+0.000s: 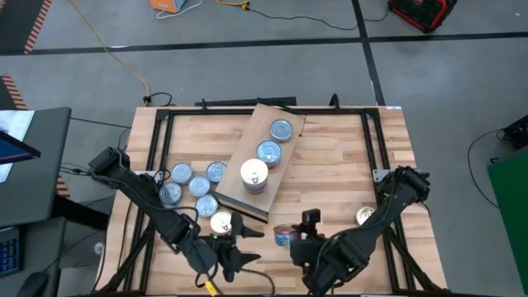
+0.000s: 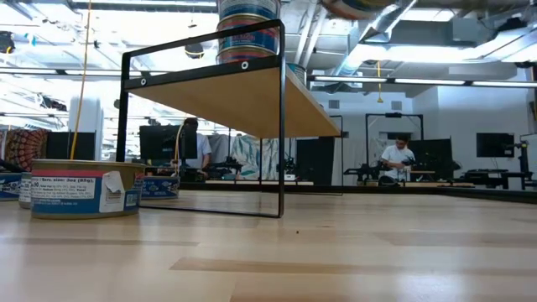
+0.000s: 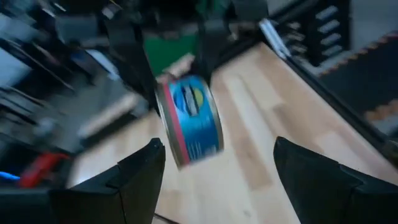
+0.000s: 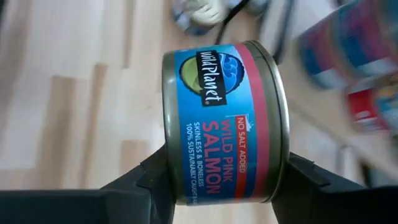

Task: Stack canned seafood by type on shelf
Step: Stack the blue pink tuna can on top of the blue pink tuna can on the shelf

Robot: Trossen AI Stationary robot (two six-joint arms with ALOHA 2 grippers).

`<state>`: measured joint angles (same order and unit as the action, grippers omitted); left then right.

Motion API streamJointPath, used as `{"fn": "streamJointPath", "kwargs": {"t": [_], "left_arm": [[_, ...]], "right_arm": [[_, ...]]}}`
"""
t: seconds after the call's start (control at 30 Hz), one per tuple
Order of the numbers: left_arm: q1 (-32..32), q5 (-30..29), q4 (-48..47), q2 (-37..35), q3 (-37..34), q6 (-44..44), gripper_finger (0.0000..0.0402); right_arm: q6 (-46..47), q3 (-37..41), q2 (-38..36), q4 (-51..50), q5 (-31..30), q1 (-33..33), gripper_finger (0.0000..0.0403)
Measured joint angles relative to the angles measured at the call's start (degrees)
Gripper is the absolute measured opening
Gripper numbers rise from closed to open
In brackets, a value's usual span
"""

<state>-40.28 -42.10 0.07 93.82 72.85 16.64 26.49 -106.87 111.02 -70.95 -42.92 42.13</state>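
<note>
Right pincer (image 4: 217,180) pinches a blue-and-red labelled round salmon tin (image 4: 225,121) by its two flat ends (axis lying crosswise), near the counter's (image 1: 330,165) front edge. Light-wood plank shelf (image 1: 247,157) w/ at least four tins lies up-left of it. Left pincer (image 1: 235,243) is spread empty, just beside, facing the held tin.
</note>
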Motion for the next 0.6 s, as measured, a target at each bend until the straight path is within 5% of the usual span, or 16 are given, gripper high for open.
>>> {"fn": "streamJointPath", "kwargs": {"t": [0.27, 0.5, 0.6], "left_arm": [[-0.01, -4.99, 0.34, -0.02, 4.18, 3.11, 0.0295], [-3.28, -21.44, -5.29, -0.58, 13.93, 8.92, 0.0302], [-3.60, -22.64, -13.26, -1.63, 17.38, 5.63, 0.0299]], "right_arm": [[-7.16, -4.21, 0.00, 1.11, -4.21, -0.94, 0.0217], [-18.40, -10.86, 0.00, 2.93, -11.66, -1.37, 0.0227], [-27.42, -12.99, 0.00, 7.45, -12.25, -2.41, 0.0221]]}}
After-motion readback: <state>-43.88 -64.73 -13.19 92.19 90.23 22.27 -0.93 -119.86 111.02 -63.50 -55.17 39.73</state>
